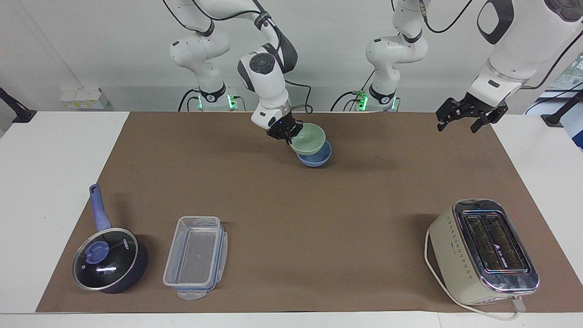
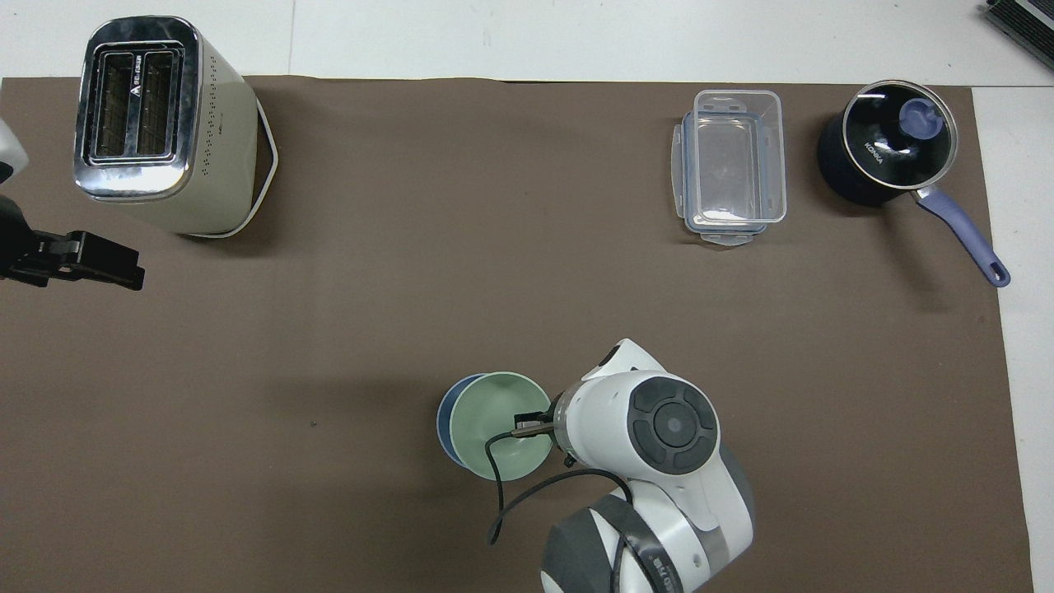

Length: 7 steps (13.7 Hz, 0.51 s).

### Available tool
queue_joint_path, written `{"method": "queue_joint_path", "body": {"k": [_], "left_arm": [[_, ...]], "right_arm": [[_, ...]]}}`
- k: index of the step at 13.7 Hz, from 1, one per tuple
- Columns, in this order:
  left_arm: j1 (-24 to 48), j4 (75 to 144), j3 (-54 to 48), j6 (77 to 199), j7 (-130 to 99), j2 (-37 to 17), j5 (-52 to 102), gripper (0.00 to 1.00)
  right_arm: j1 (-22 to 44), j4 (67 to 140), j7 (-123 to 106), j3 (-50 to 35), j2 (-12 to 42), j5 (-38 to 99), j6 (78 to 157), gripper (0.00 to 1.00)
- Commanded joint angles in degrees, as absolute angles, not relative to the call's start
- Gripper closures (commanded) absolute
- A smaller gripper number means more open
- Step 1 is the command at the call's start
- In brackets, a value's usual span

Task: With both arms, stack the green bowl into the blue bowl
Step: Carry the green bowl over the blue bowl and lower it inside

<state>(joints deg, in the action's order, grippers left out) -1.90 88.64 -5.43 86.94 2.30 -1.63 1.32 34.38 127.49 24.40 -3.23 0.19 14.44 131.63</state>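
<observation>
The pale green bowl (image 1: pixel 309 138) hangs from my right gripper (image 1: pixel 288 133), which is shut on its rim at the side toward the right arm's end. The bowl sits slightly tilted, low over the blue bowl (image 1: pixel 315 157) on the brown mat, and covers most of it. In the overhead view the green bowl (image 2: pixel 492 424) leaves only a sliver of the blue bowl (image 2: pixel 442 420) showing, and the right arm's wrist hides most of the right gripper (image 2: pixel 533 426). My left gripper (image 1: pixel 459 119) waits open and empty, raised over the mat's edge at the left arm's end; it also shows in the overhead view (image 2: pixel 90 262).
A cream toaster (image 1: pixel 483 251) stands farther from the robots at the left arm's end. A clear plastic container (image 1: pixel 196 257) and a dark lidded saucepan (image 1: pixel 109 260) with a blue handle lie farther from the robots toward the right arm's end.
</observation>
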Motion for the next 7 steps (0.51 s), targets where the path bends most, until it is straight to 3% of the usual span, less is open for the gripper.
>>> {"method": "queue_joint_path", "body": {"k": [1,7], "left_arm": [[-2.55,87.45,-5.8,86.48,1.85,-1.93,1.76,0.0],[-2.55,87.45,-5.89,86.48,1.85,-1.93,1.76,0.0]], "right_arm": [[34.8,126.47,26.28,-3.25,1.4,13.8,132.19,1.0],[36.12,127.27,26.89,-3.25,4.39,13.1,137.01,1.0]]}}
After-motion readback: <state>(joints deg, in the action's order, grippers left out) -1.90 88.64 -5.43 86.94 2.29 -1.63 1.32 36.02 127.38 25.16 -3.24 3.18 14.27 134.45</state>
